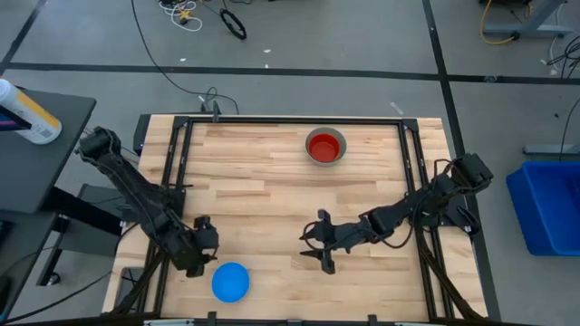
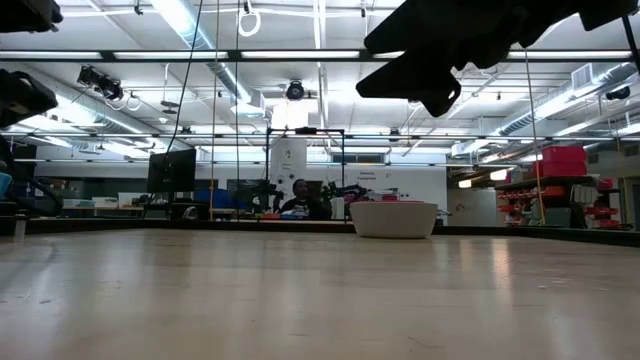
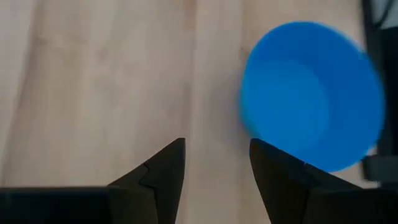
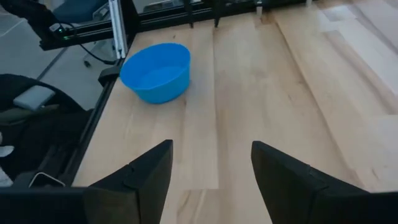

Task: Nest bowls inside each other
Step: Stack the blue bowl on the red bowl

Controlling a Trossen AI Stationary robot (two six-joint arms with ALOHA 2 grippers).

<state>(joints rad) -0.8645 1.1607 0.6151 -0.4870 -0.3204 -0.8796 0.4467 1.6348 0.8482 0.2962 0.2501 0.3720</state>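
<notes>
A red bowl (image 1: 325, 145) sits nested inside a grey bowl (image 1: 311, 152) near the table's far edge, right of the middle. In the low view the grey bowl (image 2: 394, 219) stands on its base. A blue bowl (image 1: 230, 282) stands upright on its base at the near left, also seen in the left wrist view (image 3: 311, 93) and right wrist view (image 4: 155, 71). My left gripper (image 1: 205, 246) hovers open just beyond the blue bowl, which lies off to one side of its fingers (image 3: 216, 158). My right gripper (image 1: 317, 244) hangs open over the table's middle, its fingers (image 4: 211, 165) pointing toward the blue bowl.
A black metal frame (image 1: 172, 172) runs round the wooden top. Off the table stand a blue bin (image 1: 548, 208) to the right and a side table with a bottle (image 1: 27, 113) to the left. Bare wood lies between the two bowl spots.
</notes>
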